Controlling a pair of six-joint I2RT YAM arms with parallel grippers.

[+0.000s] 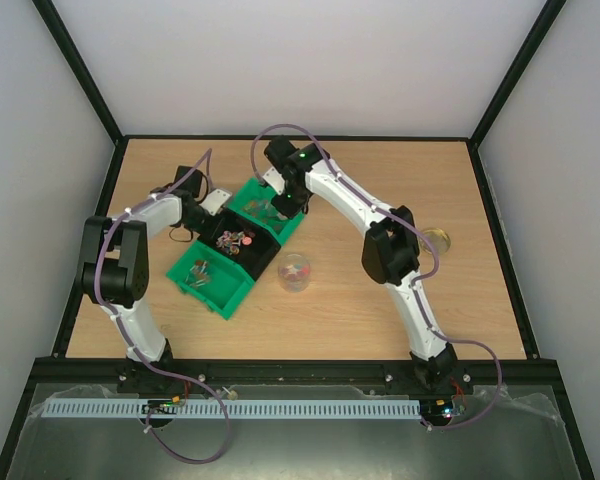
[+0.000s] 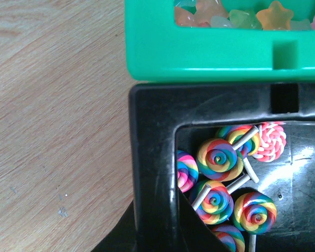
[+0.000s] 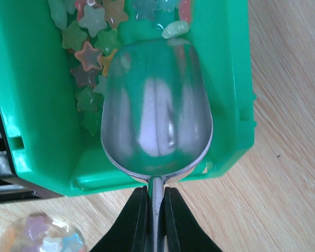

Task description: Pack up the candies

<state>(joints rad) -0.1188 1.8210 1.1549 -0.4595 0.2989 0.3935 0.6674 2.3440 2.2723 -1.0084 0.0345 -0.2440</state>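
Pastel star-shaped candies [image 3: 89,58] lie in the far green bin [image 3: 37,105]. An empty silver scoop [image 3: 157,105] hovers over them. My right gripper [image 3: 156,191] is shut on the scoop's thin handle; in the top view this gripper [image 1: 282,205] sits over the far green bin [image 1: 270,228]. Rainbow swirl lollipops [image 2: 219,158] lie in part of the black bin [image 2: 152,131]. My left gripper [image 2: 155,215] is shut on that bin's side wall, with one finger outside and one inside. A clear round jar [image 1: 294,271] holding a few candies stands just right of the bins.
A second green bin [image 1: 223,293] with a few small sweets sits nearest the arms, touching the black bin [image 1: 262,258]. A round clear lid [image 1: 435,240] lies on the wooden table to the right, behind the right arm. Black frame rails border the table.
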